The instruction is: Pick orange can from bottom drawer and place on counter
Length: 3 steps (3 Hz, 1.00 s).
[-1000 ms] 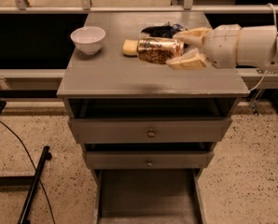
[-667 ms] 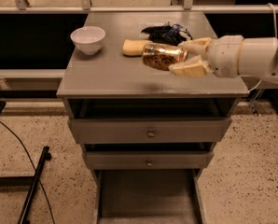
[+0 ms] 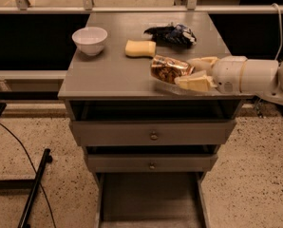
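Observation:
The orange can [image 3: 169, 68] is a shiny copper can with dark markings, lying on its side over the right front part of the counter [image 3: 108, 75]. My gripper [image 3: 191, 72] comes in from the right and is shut on the can, one cream finger behind it and one in front. The can sits low, at or just above the counter top; I cannot tell whether it touches. The bottom drawer [image 3: 148, 198] is pulled open below, its grey floor bare.
A white bowl [image 3: 89, 40] stands at the counter's back left. A pale yellow sponge [image 3: 140, 48] lies just behind the can, and a dark foil bag [image 3: 172, 34] behind that. Two shallower drawers with knobs [image 3: 153, 136] are slightly open.
My gripper has carried the can toward the front of the counter and lower, away from the sponge and foil bag.

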Tool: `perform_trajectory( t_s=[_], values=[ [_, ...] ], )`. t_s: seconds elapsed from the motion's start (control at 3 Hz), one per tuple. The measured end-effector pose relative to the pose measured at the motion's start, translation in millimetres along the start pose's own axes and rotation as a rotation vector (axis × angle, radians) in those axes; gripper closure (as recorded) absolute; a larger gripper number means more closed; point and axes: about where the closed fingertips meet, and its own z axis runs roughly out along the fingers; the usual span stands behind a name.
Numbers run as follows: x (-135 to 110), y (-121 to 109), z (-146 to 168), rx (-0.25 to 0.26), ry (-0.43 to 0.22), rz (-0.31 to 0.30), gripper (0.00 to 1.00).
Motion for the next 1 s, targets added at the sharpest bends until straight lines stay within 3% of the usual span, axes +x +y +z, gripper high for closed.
perform_trajectory(
  t_s=[0.33, 0.67, 1.0],
  values=[
    [14.0, -16.0, -0.3, 0.025, 0.010, 0.016, 1.00],
    [23.6, -26.3, 2.5, 0.030, 0.052, 0.018, 0.82],
    [23.3, -24.8, 4.3, 0.026, 0.050, 0.018, 0.59]
  ],
)
